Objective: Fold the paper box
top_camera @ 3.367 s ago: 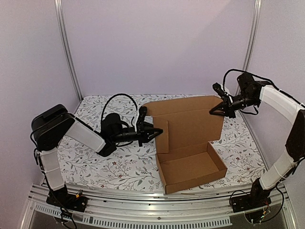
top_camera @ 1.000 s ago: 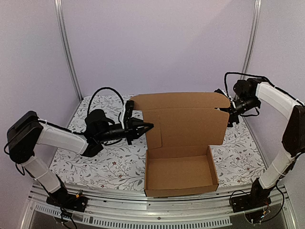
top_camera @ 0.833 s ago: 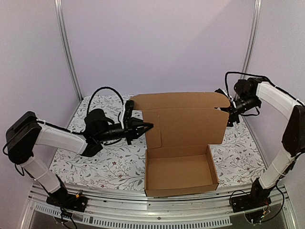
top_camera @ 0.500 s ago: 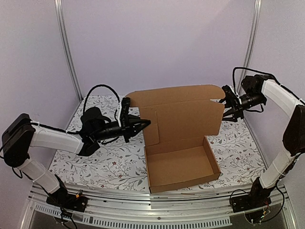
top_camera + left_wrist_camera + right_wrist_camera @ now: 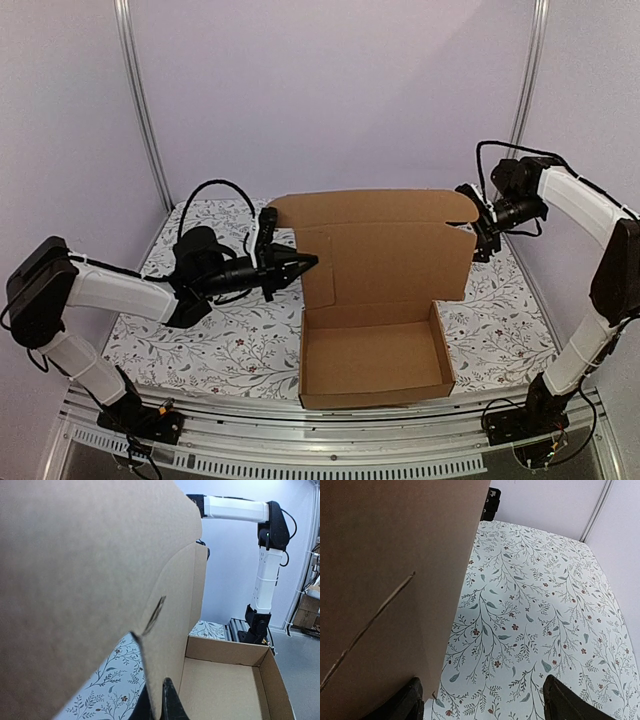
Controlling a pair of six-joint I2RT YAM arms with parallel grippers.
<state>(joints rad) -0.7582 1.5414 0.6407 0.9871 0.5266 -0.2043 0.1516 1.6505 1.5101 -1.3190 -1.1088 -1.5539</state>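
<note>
Find the paper box [image 5: 375, 350] mid-table on the floral cloth [image 5: 240, 345], tray open upward, lid upright behind. Note left gripper [image 5: 305, 264] pinched onto the lid's left flap. Note right gripper [image 5: 485, 700] jaws wide, beside the lid's right edge.

paper box [image 5: 385, 262] lid upright, tray open above

Pale lilac walls [image 5: 330, 90], floral tablecloth [image 5: 230, 350] (metal corner posts [image 5: 140, 100])
</note>
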